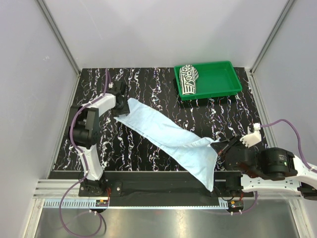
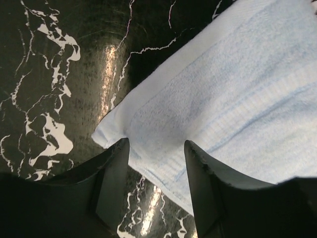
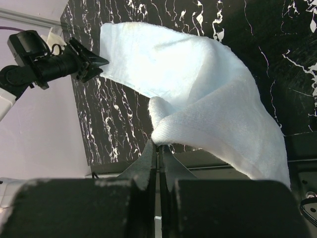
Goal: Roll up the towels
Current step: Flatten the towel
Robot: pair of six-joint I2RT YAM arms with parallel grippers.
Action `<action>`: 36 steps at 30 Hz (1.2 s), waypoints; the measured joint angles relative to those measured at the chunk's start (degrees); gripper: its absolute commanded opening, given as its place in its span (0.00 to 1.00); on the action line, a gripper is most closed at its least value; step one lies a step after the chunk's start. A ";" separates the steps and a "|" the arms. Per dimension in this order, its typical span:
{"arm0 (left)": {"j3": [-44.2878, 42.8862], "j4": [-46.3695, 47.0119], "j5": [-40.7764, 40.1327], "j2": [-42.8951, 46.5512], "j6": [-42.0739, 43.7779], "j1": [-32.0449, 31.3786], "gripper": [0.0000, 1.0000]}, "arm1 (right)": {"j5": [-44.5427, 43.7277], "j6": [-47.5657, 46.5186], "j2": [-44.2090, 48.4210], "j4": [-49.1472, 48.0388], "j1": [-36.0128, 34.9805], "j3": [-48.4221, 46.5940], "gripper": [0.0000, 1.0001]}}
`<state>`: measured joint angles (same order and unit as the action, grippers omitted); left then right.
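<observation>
Left gripper (image 2: 156, 148) half open over pale blue towel (image 2: 237, 89) corner; right gripper (image 3: 158, 147) clenched on its fold.

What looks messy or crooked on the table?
The pale blue towel lies slantwise and unrolled across the table, its near end bunched in the shut right gripper and drooping over the table's front edge. The striped towel sits neatly rolled in the green tray.
</observation>
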<state>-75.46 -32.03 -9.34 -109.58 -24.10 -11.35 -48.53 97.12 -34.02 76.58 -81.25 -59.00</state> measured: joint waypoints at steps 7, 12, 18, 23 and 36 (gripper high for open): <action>-0.72 1.53 -0.15 -2.49 -0.94 0.28 0.46 | 0.17 0.02 0.24 0.00 0.00 0.42 0.00; -0.70 2.73 -0.17 -2.56 -1.51 0.59 0.34 | 0.20 0.13 0.26 0.02 0.00 0.79 0.00; -0.70 3.52 -0.20 -2.56 -1.86 0.68 0.32 | 0.24 0.22 0.24 0.00 0.00 1.29 0.00; -0.70 3.48 -0.46 -2.56 -1.90 0.76 0.47 | 0.52 0.26 0.24 0.00 0.00 1.62 0.00; -0.70 3.52 -1.11 -2.56 -2.43 0.90 0.13 | 1.22 0.68 0.26 0.00 0.00 2.23 0.00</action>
<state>-76.16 -28.51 -10.46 -112.14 -26.52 -10.46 -47.31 97.80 -33.76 76.58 -81.25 -56.77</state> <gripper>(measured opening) 0.165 0.013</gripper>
